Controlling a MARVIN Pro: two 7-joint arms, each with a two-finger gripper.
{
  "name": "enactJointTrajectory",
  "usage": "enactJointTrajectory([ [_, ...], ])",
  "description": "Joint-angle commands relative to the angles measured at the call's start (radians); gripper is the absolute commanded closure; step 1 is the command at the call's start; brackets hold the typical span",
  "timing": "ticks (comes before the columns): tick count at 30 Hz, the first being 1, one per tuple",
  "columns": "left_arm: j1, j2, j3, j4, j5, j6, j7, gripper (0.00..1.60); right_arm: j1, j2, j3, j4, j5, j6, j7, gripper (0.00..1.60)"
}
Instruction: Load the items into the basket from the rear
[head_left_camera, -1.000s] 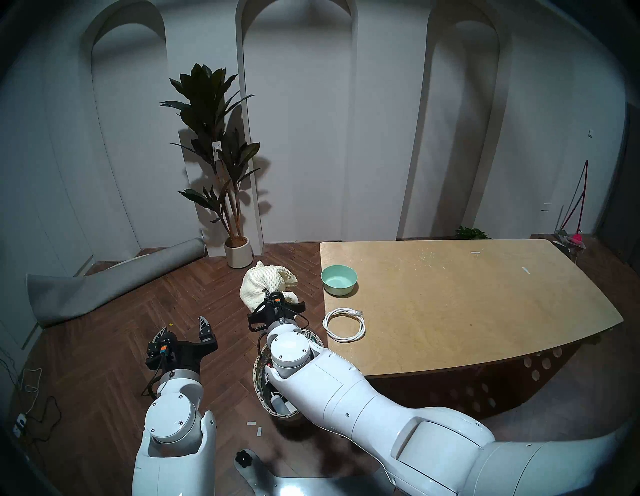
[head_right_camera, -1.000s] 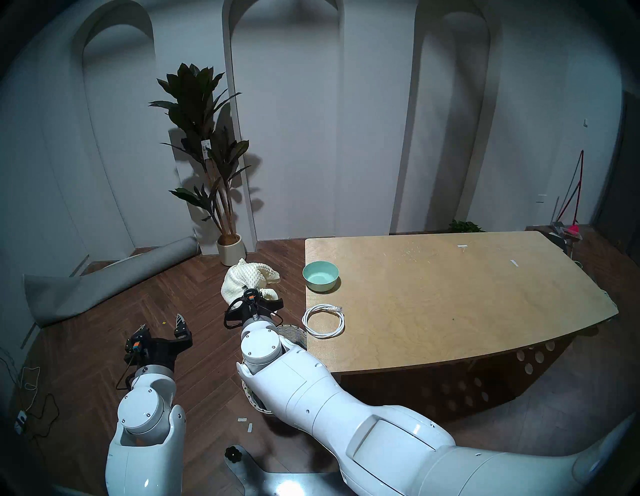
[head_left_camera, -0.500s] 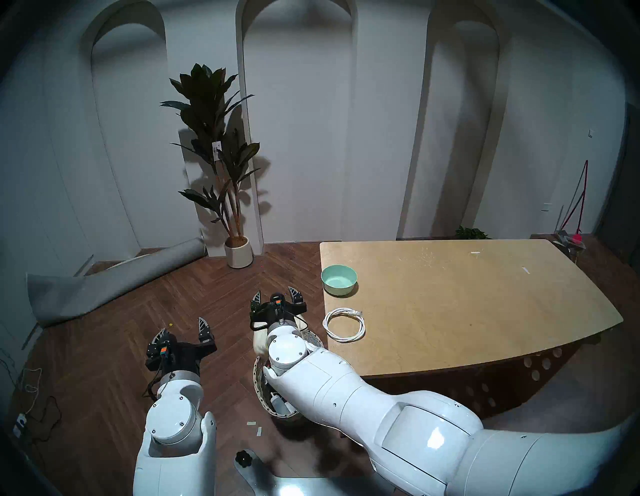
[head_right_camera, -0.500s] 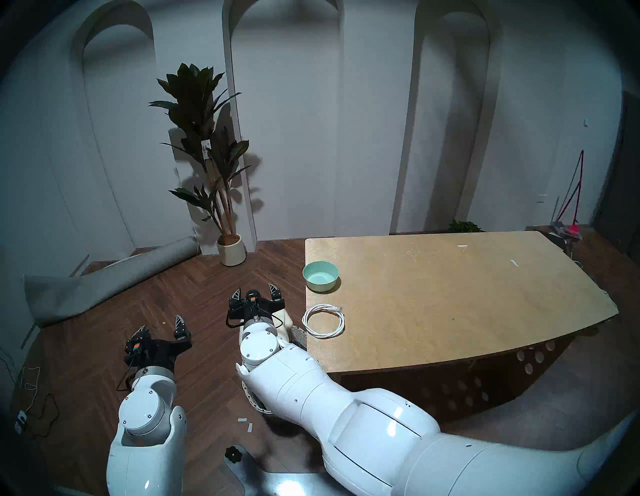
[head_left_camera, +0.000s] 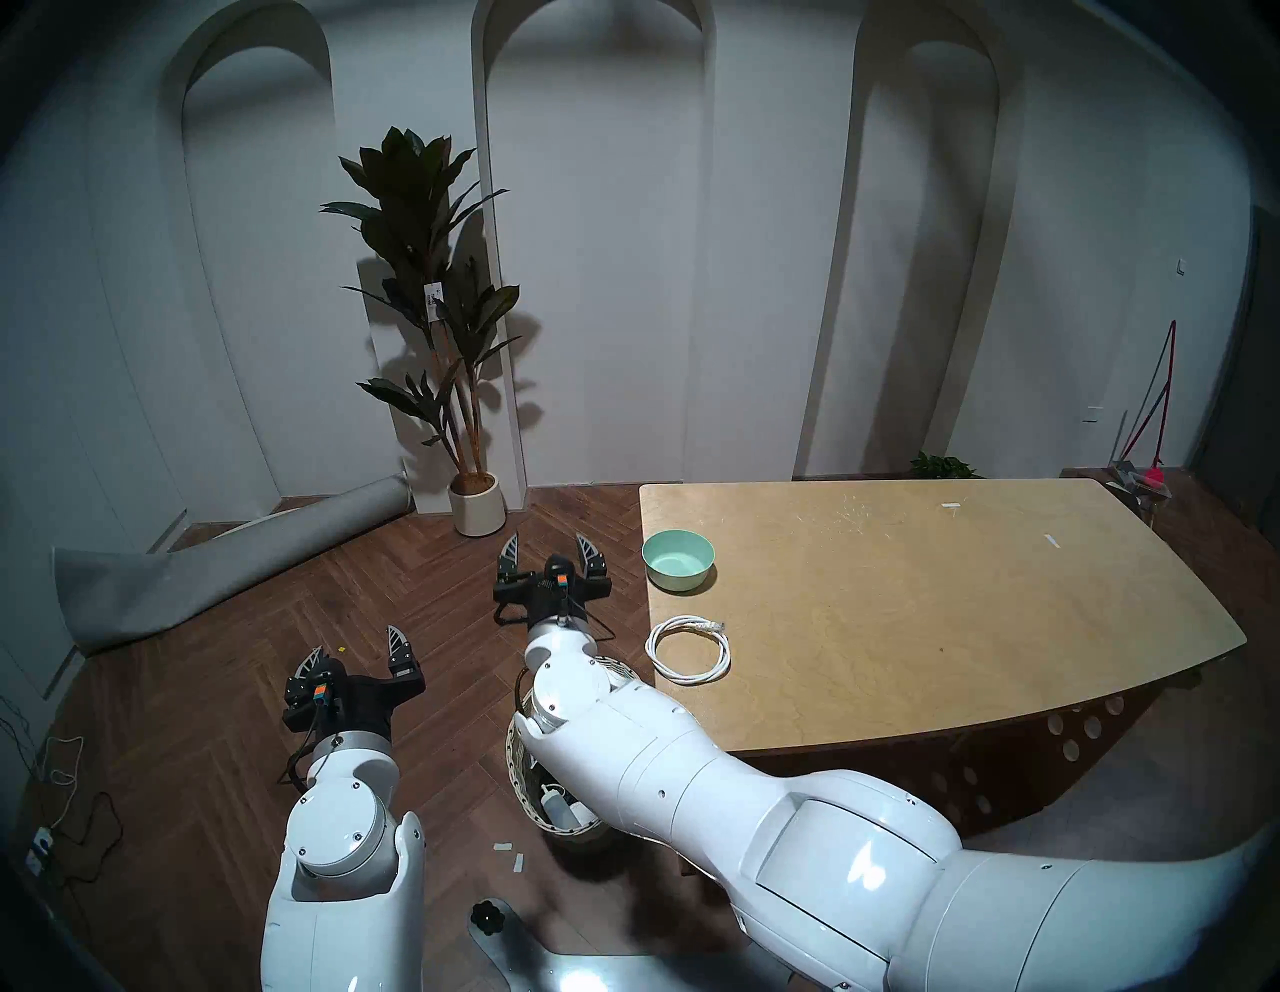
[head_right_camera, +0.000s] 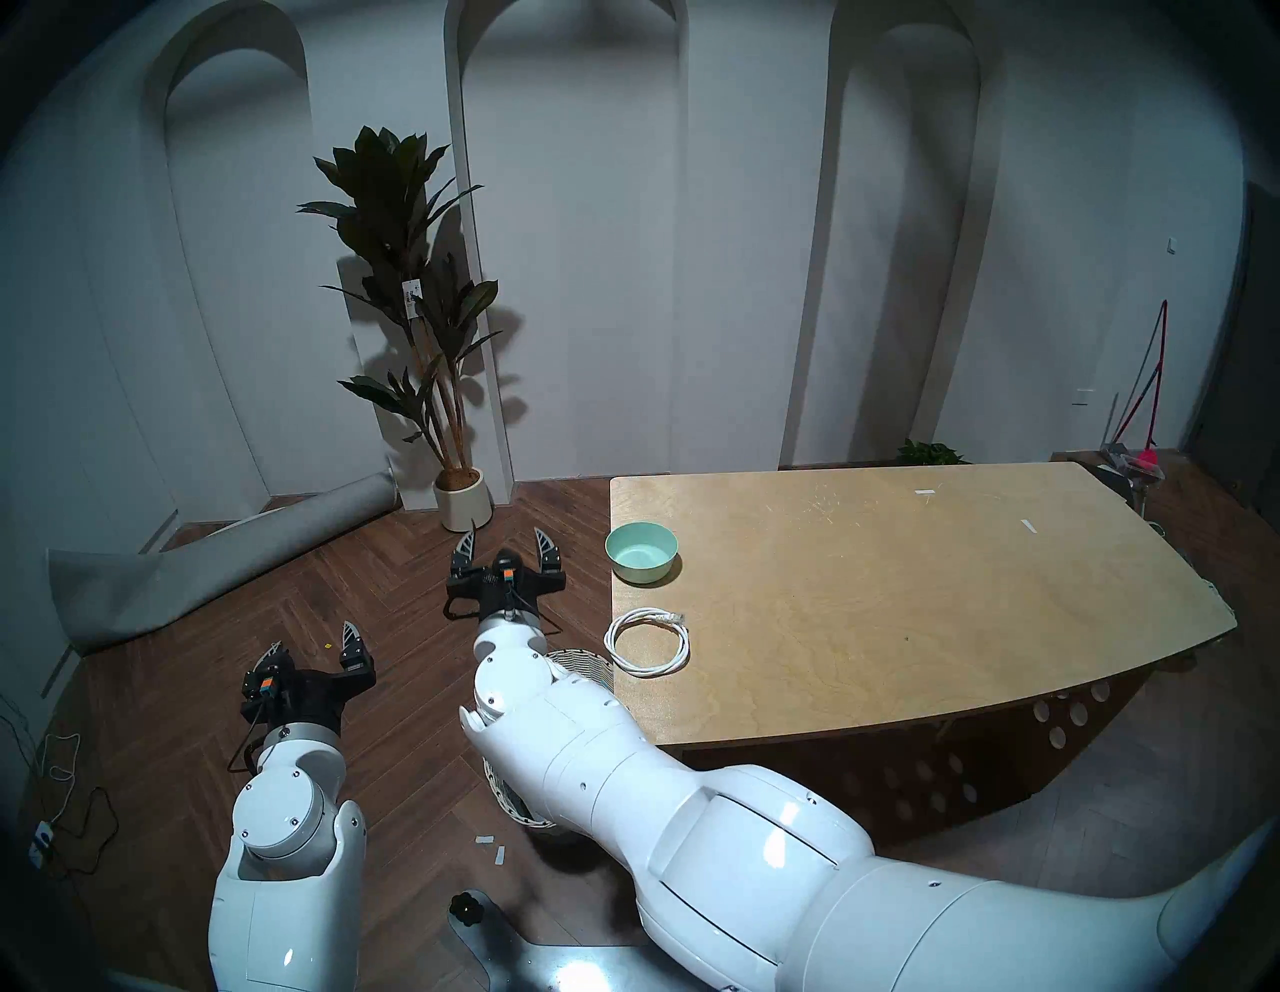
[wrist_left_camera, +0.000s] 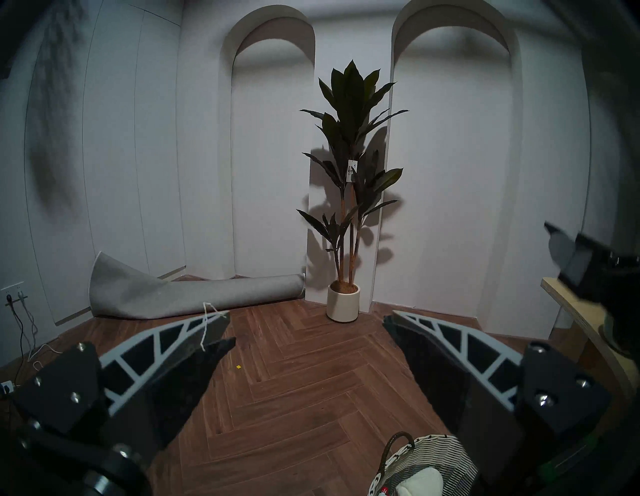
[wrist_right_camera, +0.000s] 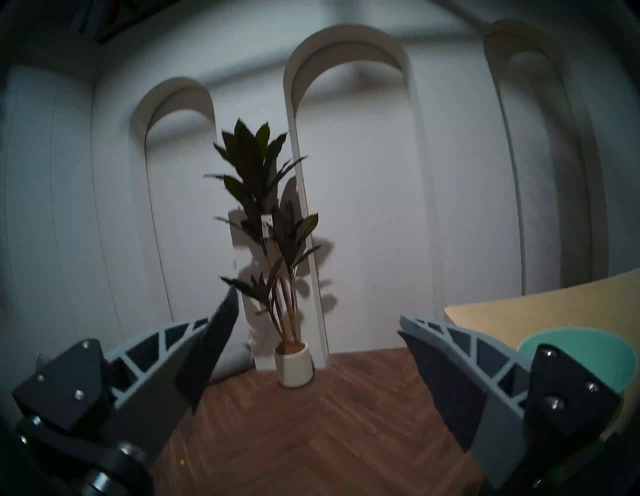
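R gripper (head_left_camera: 550, 547) is up in the air w/ jaws spread wide, nothing btwn them, pointing roughly level toward the far wall & potted plant (head_left_camera: 443, 291). Just to its right sits the mint-green bowl (head_left_camera: 677, 560), upright on the wooden table (head_left_camera: 970, 609) near the table's left edge; R wrist view catches the bowl right behind the right-hand finger (wrist_right_camera: 485, 374). Coil of white cable (head_left_camera: 687, 650) lies flat on the table, nearer the robot than the bowl, to the right of & a bit behind the R gripper, beside the R wrist. Wicker basket (head_left_camera: 526, 769) stands on the floor below & behind the R gripper, mostly hidden under the R forearm, tucked against the table's front-left corner; some white stuff inside, incl. a bottle-like shape (head_left_camera: 557, 807). L gripper (head_left_camera: 354, 649) also wide apart & empty, held over bare floor, well left of the basket; in L wrist view the basket's rim & dark loop handle (wrist_left_camera: 393, 450) show low right, under the right-hand finger (wrist_left_camera: 450, 346), w/ a cream cloth (wrist_left_camera: 420, 483) lying inside it. Rolled grey rug (head_left_camera: 228, 561) lies on the floor beyond the L gripper.
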Motion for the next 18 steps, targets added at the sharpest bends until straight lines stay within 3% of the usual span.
enactJointTrajectory([
  [1,-0.047,0.013,0.013,-0.023,0.001,0.003,-0.014,0.0,0.111,0.027,0.081,-0.114,-0.044,-0.06,-0.047,0.0],
  [7,-0.077,0.02,0.05,-0.026,-0.001,0.015,-0.041,0.0,0.192,0.15,0.191,-0.205,-0.06,-0.06,-0.106,0.0],
  [8,-0.08,0.021,0.057,-0.027,-0.001,0.016,-0.046,0.0,0.188,0.148,0.214,-0.21,-0.063,-0.059,-0.116,0.0],
  [11,-0.09,0.025,0.081,-0.029,0.0,0.024,-0.064,0.0,0.221,0.189,0.267,-0.21,-0.063,-0.053,-0.144,0.0],
  [18,-0.103,0.031,0.147,-0.03,-0.003,0.06,-0.113,0.0,0.211,0.28,0.372,-0.19,-0.08,-0.021,-0.205,0.0],
])
